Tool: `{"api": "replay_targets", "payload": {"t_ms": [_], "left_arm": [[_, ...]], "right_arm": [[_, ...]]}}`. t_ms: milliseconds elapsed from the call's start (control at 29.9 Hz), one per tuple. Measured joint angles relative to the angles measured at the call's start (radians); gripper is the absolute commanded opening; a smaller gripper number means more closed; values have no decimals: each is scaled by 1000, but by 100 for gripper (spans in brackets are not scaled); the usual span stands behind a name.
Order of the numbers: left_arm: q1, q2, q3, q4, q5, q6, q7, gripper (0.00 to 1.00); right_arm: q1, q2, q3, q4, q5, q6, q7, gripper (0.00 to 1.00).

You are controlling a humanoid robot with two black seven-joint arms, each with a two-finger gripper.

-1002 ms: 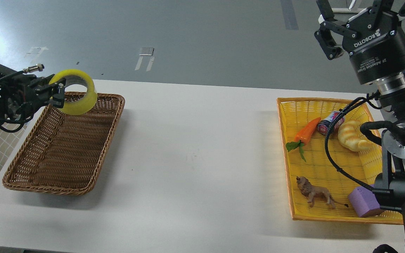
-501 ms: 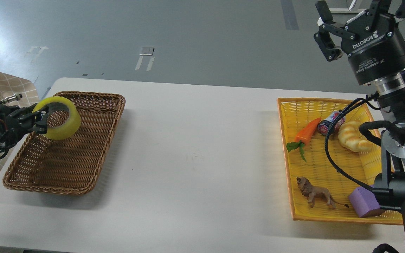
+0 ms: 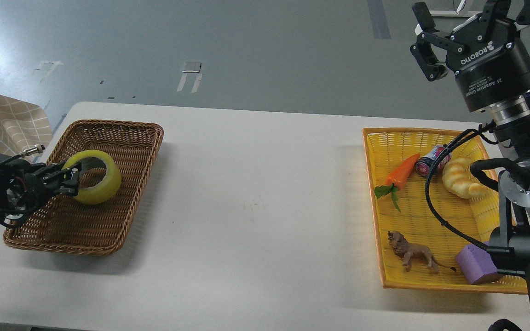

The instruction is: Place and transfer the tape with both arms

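The yellow tape roll [image 3: 94, 177] is inside the brown wicker basket [image 3: 122, 202] on the left of the table, low over its floor. My left gripper [image 3: 69, 180] comes in from the left edge and is shut on the roll's left rim. My right gripper [image 3: 467, 14] is raised high at the top right, above the far end of the yellow tray [image 3: 371, 193]. Its fingers are spread apart and hold nothing.
The yellow tray holds a toy carrot [image 3: 400, 172], a small can [image 3: 432, 160], a croissant toy [image 3: 463, 178], a lion figure [image 3: 411, 252] and a purple block [image 3: 475, 264]. My right arm's cable and joints hang over the tray's right side. A checked cloth [image 3: 2, 124] lies off the table's left.
My left gripper has carried the tape down and toward me, from above the basket's far rim into the basket. My right gripper has hardly moved.
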Motion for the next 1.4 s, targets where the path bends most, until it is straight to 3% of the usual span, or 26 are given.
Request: {"api": "replay_targets", "payload": {"t_ms": [67, 100, 134, 267, 534, 735, 1002, 1235, 1402], "left_arm": [[0, -1, 0, 19, -4, 0, -42, 44], [0, -2, -1, 28, -9, 0, -61, 73], [0, -2, -2, 35, -16, 0, -77, 82], [-5, 3, -2, 44, -65, 0, -106, 95], [-28, 7, -18, 46, -194, 0, -126, 98], [-115, 1, -23, 15, -493, 8, -138, 98], [-181, -35, -41, -253, -900, -1, -183, 98], [-175, -290, -277, -385, -1137, -27, -186, 98], [-167, -498, -412, -414, -1186, -162, -175, 98]], "right_arm": [[0, 0, 0, 0, 0, 0, 0, 100], [-1, 0, 0, 0, 0, 0, 0, 100], [-1, 0, 0, 0, 0, 0, 0, 100], [-3, 0, -1, 0, 0, 0, 0, 100], [-8, 0, -2, 0, 1, 0, 0, 100], [-6, 0, -5, 0, 1, 1, 0, 100], [-15, -1, -14, -7, -14, 8, 1, 100], [-5, 1, -19, -20, -84, 8, 2, 100], [1, 5, -56, -20, -111, -1, 2, 100]]}}
